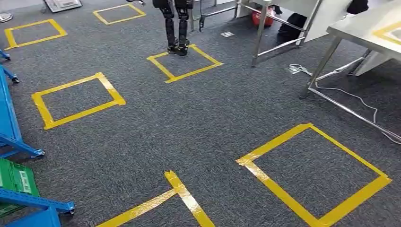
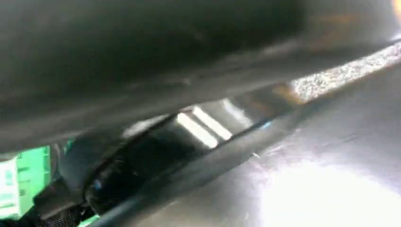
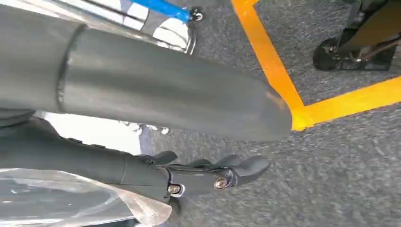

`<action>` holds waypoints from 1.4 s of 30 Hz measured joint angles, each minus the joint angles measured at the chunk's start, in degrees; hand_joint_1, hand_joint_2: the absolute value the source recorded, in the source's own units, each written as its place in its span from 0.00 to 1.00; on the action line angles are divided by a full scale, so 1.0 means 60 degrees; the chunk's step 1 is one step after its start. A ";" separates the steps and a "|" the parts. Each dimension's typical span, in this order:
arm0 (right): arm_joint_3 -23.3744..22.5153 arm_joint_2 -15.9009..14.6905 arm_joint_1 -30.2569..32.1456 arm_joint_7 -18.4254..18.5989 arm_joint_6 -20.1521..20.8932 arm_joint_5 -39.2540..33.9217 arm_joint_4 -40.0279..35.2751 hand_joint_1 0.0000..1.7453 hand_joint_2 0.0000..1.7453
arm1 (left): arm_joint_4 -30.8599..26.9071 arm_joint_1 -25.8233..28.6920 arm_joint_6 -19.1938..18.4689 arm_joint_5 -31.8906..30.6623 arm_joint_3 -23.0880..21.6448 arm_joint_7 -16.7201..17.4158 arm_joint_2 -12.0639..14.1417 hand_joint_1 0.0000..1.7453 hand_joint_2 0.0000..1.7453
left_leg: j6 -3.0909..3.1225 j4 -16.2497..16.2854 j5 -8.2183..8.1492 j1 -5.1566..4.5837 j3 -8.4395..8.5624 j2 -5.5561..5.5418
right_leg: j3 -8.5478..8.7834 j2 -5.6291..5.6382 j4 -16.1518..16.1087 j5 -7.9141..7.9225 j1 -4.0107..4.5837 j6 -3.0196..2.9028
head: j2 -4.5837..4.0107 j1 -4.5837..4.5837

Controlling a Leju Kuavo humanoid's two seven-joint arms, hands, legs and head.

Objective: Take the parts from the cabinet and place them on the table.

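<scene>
Right hand (image 3: pixel 189 177) grips a clear plastic-bagged part (image 3: pixel 71 198); left hand's state unclear

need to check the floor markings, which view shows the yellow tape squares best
The head view: several whole yellow tape squares lie spread across the grey carpet. The right wrist view catches one corner of tape. The left wrist view is too blurred to tell.
</scene>
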 joint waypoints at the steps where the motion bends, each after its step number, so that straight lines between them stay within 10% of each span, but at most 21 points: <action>1: 0.0000 0.0000 0.0000 -0.0004 0.0004 0.0011 0.0000 0.00 0.00 | 0.0000 0.0003 0.0015 0.0000 0.0000 -0.0015 0.0004 0.00 0.00 | 0.0001 -0.0159 0.0081 0.0000 0.0087 0.0029 | 0.0014 -0.0020 0.0000 -0.0006 -0.0002 0.0009 | 0.0000 0.0000; 3: 0.0000 0.0000 0.0001 -0.0007 0.0004 0.0018 0.0000 0.00 0.00 | 0.0000 0.0008 0.0026 0.0000 0.0000 -0.0026 0.0004 0.00 0.00 | 0.0004 -0.0376 0.0186 0.0000 0.0198 0.0076 | 0.0032 -0.0045 0.0000 -0.0016 -0.0004 0.0025 | 0.0000 0.0000; 5: 0.0004 0.0000 0.0003 -0.0055 0.0007 0.0077 0.0000 0.00 0.00 | 0.0000 0.0038 0.0139 0.0011 0.0000 -0.0135 0.0018 0.00 0.00 | 0.0031 -0.1325 0.0529 -0.0015 0.0687 0.0555 | 0.0103 -0.0157 -0.0001 -0.0088 0.0012 0.0119 | 0.0000 -0.0004; 6: 0.0091 0.0058 -0.0078 -0.0098 -0.0339 0.0335 -0.0004 0.00 0.00 | 0.0000 0.0220 0.0448 0.0233 0.0047 -0.0357 0.0058 0.00 0.00 | 0.0329 -0.1558 0.0320 -0.0166 0.0737 0.0460 | 0.0312 -0.0600 -0.0097 -0.0214 0.0088 0.0339 | 0.0000 0.0011; 7: 0.0164 0.0131 -0.0090 -0.0087 -0.0437 0.0463 0.0000 0.00 0.00 | 0.0000 0.0290 0.0495 0.0321 0.0095 -0.0364 0.0088 0.00 0.00 | 0.0480 -0.1659 0.0367 -0.0093 0.0802 0.0231 | 0.0073 0.0293 0.0366 -0.0623 0.0027 0.0419 | 0.0000 0.0076; 8: 0.0197 0.0164 -0.0069 -0.0084 -0.0463 0.0488 0.0000 0.00 0.00 | 0.0000 0.0285 0.0502 0.0346 0.0102 -0.0368 0.0098 0.00 0.00 | 0.0537 -0.1659 0.0357 -0.0096 0.0782 0.0125 | -0.0250 0.0569 0.1010 -0.0950 0.0034 0.0402 | 0.0000 0.0095; 11: 0.0281 0.0226 -0.0021 -0.0073 -0.0485 0.0565 0.0011 0.00 0.00 | 0.0000 0.0310 0.0502 0.0415 0.0117 -0.0430 0.0113 0.00 0.00 | 0.0588 -0.1655 0.0330 -0.0173 0.0790 -0.0330 | -0.1434 0.0740 0.3137 -0.1655 0.0049 0.0329 | 0.0000 0.0127; 14: 0.0321 0.0226 -0.0023 -0.0055 -0.0496 0.0586 0.0011 0.00 0.00 | 0.0000 0.0349 0.0502 0.0423 0.0157 -0.0462 0.0131 0.00 0.00 | 0.0585 -0.1643 0.0313 -0.0218 0.0887 -0.0805 | -0.1025 0.0859 0.1732 -0.0404 0.0070 0.0198 | 0.0000 0.0127; 15: 0.0324 0.0226 -0.0029 -0.0055 -0.0499 0.0586 0.0011 0.00 0.00 | 0.0000 0.0349 0.0502 0.0423 0.0164 -0.0470 0.0131 0.00 0.00 | 0.0572 -0.1642 0.0297 -0.0219 0.0925 -0.0939 | -0.0687 0.1069 0.0879 0.0089 0.0072 0.0144 | 0.0000 0.0131; 16: 0.0324 0.0226 -0.0019 -0.0055 -0.0499 0.0586 0.0011 0.00 0.00 | 0.0000 0.0362 0.0502 0.0423 0.0168 -0.0470 0.0124 0.00 0.00 | 0.0548 -0.1640 0.0286 -0.0196 0.0892 -0.1038 | -0.0498 0.1688 0.0459 0.0144 0.0048 0.0102 | 0.0000 0.0121; 17: 0.0324 0.0230 -0.0007 -0.0058 -0.0514 0.0586 0.0015 0.00 0.00 | 0.0000 0.0313 0.0502 0.0423 0.0171 -0.0473 0.0135 0.00 0.00 | 0.0492 -0.1565 0.0283 -0.0218 0.0828 -0.1187 | -0.0408 0.1808 0.0164 0.0106 0.0010 0.0126 | 0.0004 0.0102; 21: 0.0368 0.0310 -0.0055 -0.0051 -0.0510 0.0601 0.0015 0.00 0.00 | 0.0004 0.0392 0.0521 0.0441 0.0251 -0.0484 0.0142 0.00 0.00 | 0.0250 -0.1597 0.0335 -0.0127 0.0731 -0.1461 | -0.0252 0.1346 0.0037 0.0159 0.0010 0.0018 | 0.0004 0.0131; 23: 0.0375 0.0310 -0.0022 -0.0073 -0.0536 0.0623 0.0015 0.00 0.00 | 0.0004 0.0388 0.0550 0.0488 0.0284 -0.0499 0.0157 0.00 0.00 | 0.0154 -0.0828 -0.0144 -0.0186 0.0402 -0.0455 | -0.0137 0.1050 -0.0023 0.0148 0.0049 -0.0058 | 0.0000 0.0036; 25: 0.0375 0.0310 -0.0003 -0.0080 -0.0543 0.0623 0.0015 0.00 0.00 | 0.0004 0.0361 0.0546 0.0481 0.0291 -0.0499 0.0164 0.00 0.00 | 0.0085 0.0735 -0.0812 -0.0144 -0.0362 -0.0179 | -0.0084 0.0682 -0.0019 0.0087 0.0084 -0.0096 | 0.0000 0.0025; 27: 0.0375 0.0310 -0.0015 -0.0098 -0.0547 0.0623 0.0015 0.00 0.00 | 0.0004 0.0373 0.0513 0.0430 0.0291 -0.0499 0.0168 0.00 0.00 | 0.0043 0.1321 -0.0830 -0.0099 -0.0684 -0.0139 | -0.0044 0.0384 -0.0017 0.0034 0.0093 -0.0102 | 0.0000 0.0022; 30: 0.0382 0.0335 -0.0040 -0.0109 -0.0554 0.0634 0.0015 0.00 0.00 | 0.0004 0.0413 0.0502 0.0412 0.0295 -0.0495 0.0189 0.00 0.00 | 0.0102 -0.0681 0.0364 -0.0104 0.0329 0.0098 | 0.0119 0.0013 -0.0017 -0.0081 0.0094 -0.0046 | 0.0000 0.0022; 32: 0.0382 0.0357 -0.0032 -0.0113 -0.0557 0.0637 0.0015 0.00 0.00 | 0.0004 0.0377 0.0502 0.0408 0.0292 -0.0495 0.0193 0.00 0.00 | 0.0260 -0.1579 0.0368 -0.0283 0.0799 0.0740 | 0.0090 -0.0177 -0.0005 -0.0210 0.0162 0.0087 | -0.0004 0.0014; 36: 0.0390 0.0390 -0.0151 -0.0113 -0.0576 0.0652 0.0011 0.00 0.00 | 0.0004 0.0424 0.0524 0.0408 0.0302 -0.0499 0.0204 0.00 0.00 | 0.0478 -0.1705 0.0413 -0.0256 0.0829 0.0303 | 0.0386 -0.0521 -0.0082 -0.0305 0.0161 0.0273 | 0.0003 0.0022; 39: 0.0412 0.0390 -0.0146 -0.0124 -0.0583 0.0652 0.0015 0.00 0.00 | 0.0004 0.0399 0.0539 0.0401 0.0306 -0.0499 0.0193 0.00 0.00 | 0.0599 -0.1771 0.0447 -0.0185 0.0873 0.0007 | -0.0353 0.0629 0.1310 -0.1088 0.0108 0.0319 | 0.0000 0.0153; 42: 0.0437 0.0390 -0.0081 -0.0131 -0.0572 0.0652 0.0015 0.00 0.00 | 0.0004 0.0399 0.0517 0.0379 0.0306 -0.0495 0.0186 0.00 0.00 | 0.0624 -0.1764 0.0429 -0.0211 0.0890 -0.0406 | -0.1438 0.0742 0.2991 -0.1396 0.0116 0.0319 | 0.0000 0.0197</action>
